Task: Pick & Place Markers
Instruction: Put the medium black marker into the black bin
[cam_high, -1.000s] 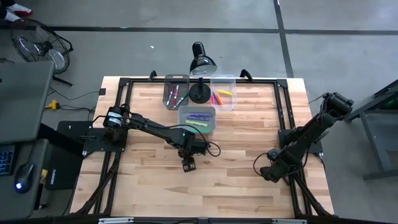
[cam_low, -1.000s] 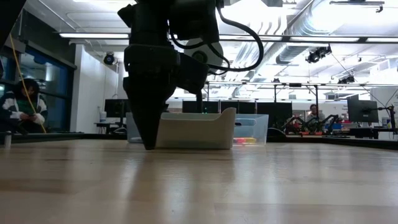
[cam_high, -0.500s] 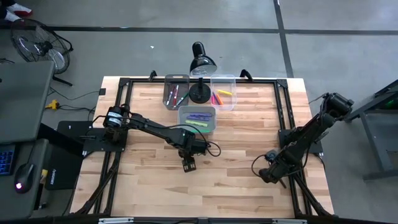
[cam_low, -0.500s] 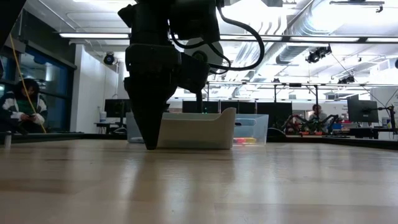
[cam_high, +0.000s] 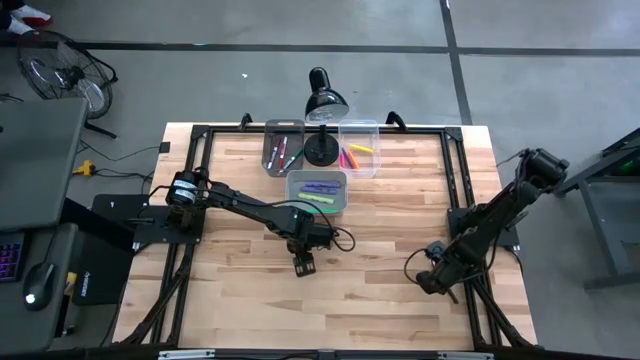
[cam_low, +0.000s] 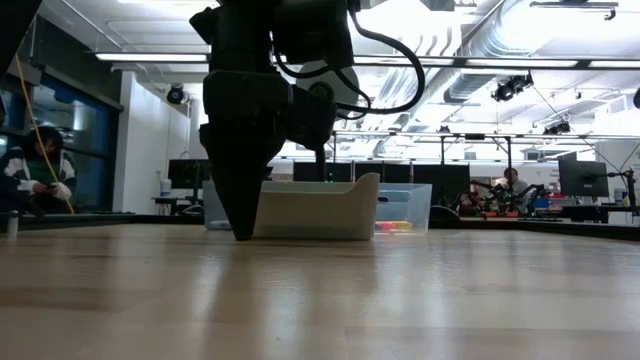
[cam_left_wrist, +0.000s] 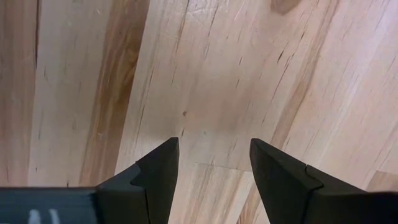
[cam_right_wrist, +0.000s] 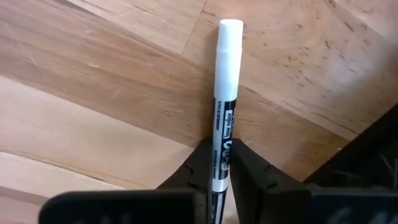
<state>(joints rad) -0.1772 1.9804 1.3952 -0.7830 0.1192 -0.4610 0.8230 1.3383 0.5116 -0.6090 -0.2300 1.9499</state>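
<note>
Right tool (cam_right_wrist: 222, 163), near the desk's (cam_high: 390, 300) right edge: clamped on a white-capped marker (cam_right_wrist: 226, 74), tip forward over the wood. Left tool (cam_left_wrist: 214, 165), mid-desk: fingers spread, empty, tips down at the surface. Other markers (cam_high: 320, 187) in clear bins (cam_high: 317, 192) by the far edge.

"low odor" in small print on the barrel of the white-capped marker (cam_right_wrist: 222, 118), remaining lettering illegible.

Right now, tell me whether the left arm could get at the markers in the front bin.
Probably yes. The left end effector is open and empty, pointing down at the bare table just in front of the front bin, whose open top leaves its markers uncovered.
</note>
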